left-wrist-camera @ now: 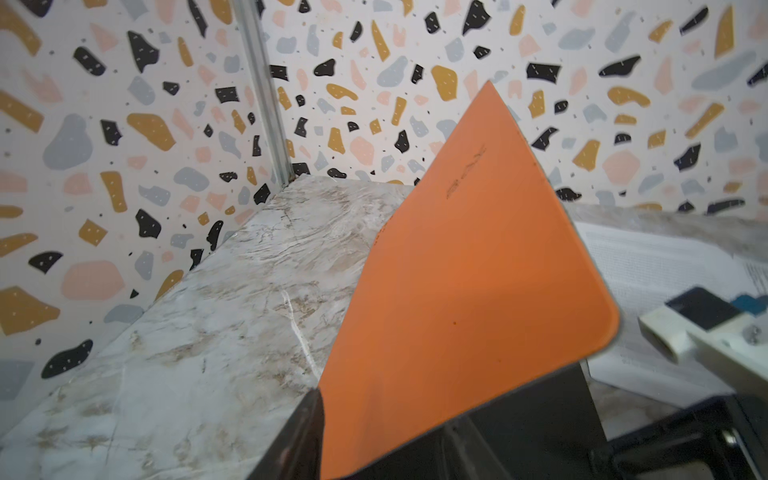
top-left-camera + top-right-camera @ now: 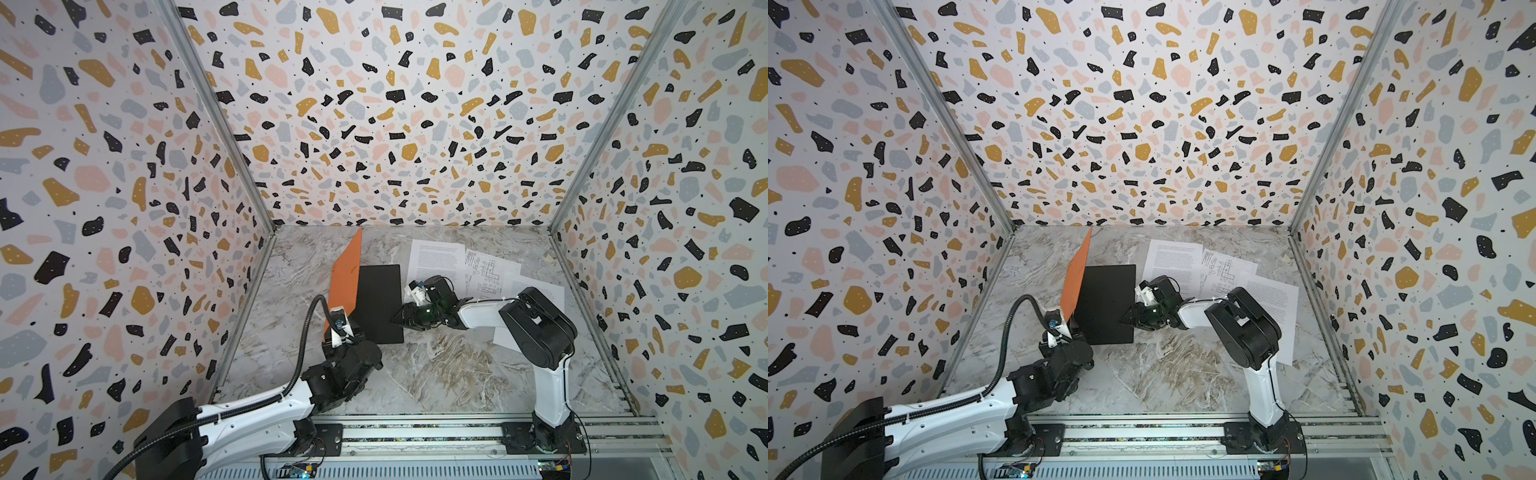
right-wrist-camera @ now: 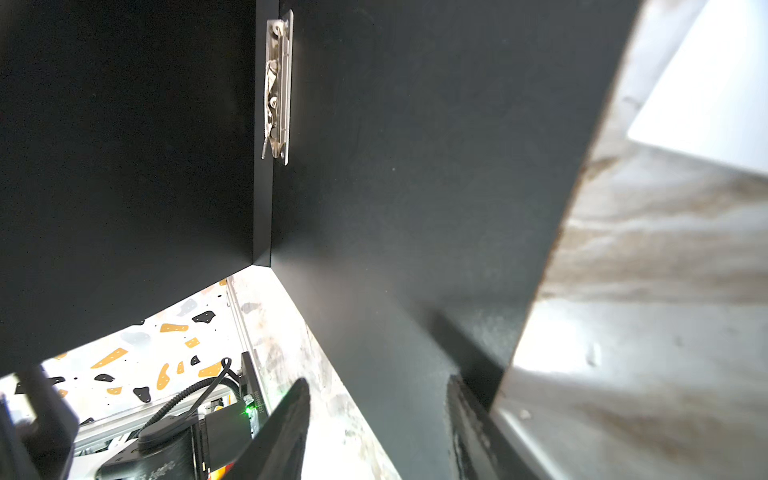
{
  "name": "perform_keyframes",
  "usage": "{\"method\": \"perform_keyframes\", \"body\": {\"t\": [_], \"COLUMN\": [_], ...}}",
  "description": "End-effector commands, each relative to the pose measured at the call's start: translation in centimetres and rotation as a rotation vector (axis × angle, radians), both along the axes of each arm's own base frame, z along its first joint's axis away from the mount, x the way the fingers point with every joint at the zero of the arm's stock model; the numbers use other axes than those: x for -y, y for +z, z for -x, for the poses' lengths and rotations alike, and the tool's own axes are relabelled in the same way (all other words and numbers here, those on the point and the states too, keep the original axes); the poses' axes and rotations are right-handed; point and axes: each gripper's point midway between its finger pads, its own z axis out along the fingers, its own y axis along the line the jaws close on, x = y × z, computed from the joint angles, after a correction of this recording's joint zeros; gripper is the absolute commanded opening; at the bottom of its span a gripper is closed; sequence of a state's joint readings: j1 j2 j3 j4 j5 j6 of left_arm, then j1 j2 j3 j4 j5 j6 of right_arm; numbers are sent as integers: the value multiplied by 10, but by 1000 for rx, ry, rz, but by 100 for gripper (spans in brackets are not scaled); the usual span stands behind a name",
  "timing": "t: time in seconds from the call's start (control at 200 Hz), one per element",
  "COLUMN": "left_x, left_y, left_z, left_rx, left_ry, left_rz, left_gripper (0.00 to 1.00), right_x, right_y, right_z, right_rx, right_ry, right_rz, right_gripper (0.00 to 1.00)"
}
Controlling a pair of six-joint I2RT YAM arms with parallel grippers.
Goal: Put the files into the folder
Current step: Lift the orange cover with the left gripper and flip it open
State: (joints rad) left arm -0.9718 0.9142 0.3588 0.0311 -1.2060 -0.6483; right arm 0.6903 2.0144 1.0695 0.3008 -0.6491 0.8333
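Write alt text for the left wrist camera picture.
A thin orange folder cover stands raised at a slant above its black inner panel, filling the middle. Behind it lie a grey marble tabletop, a white printed paper sheet and terrazzo-patterned walls.

Both arms reach inward, right pincer [image 2: 397, 321] parted, left pincer [image 2: 337, 328] low.

You've got a marble-patterned tabletop [image 2: 436, 374] boxed in on three sides by terrazzo-print walls [image 2: 395, 104] speckled black, mustard, pink and grey. Metal corner posts [image 2: 216, 112] run up where those walls meet, and a slotted aluminium rail [image 2: 415, 432] lies along the near edge.
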Motion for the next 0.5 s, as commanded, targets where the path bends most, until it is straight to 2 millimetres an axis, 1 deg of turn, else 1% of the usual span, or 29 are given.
{"method": "perform_keyframes", "body": {"t": [0.0, 0.03, 0.095, 0.14, 0.22, 0.3, 0.496], "left_x": [-32, -38, -55, -67, -82, -90, -110], "left_y": [12, 10, 6, 2, -1, 0, -2], "left_z": [3, 3, 4, 5, 5, 4, 3], "left_rx": [69, 64, 68, 63, 55, 54, 8], "left_ry": [157, 176, 241, 285, 333, 356, 439], "left_rz": [118, 127, 187, 223, 265, 287, 279], "left_gripper": [63, 67, 87, 95, 100, 99, 99], "right_x": [23, 23, 24, 25, 25, 25, 25], "right_y": [-42, -42, -43, -43, -43, -43, -45], "right_z": [7, 7, 7, 6, 6, 6, 7], "right_rx": [-60, -58, -57, -58, -58, -58, -62], "right_ry": [-36, -34, -34, -35, -35, -36, -33], "right_rz": [155, 156, 159, 160, 160, 159, 156], "right_gripper": [53, 53, 53, 52, 52, 52, 52]}}
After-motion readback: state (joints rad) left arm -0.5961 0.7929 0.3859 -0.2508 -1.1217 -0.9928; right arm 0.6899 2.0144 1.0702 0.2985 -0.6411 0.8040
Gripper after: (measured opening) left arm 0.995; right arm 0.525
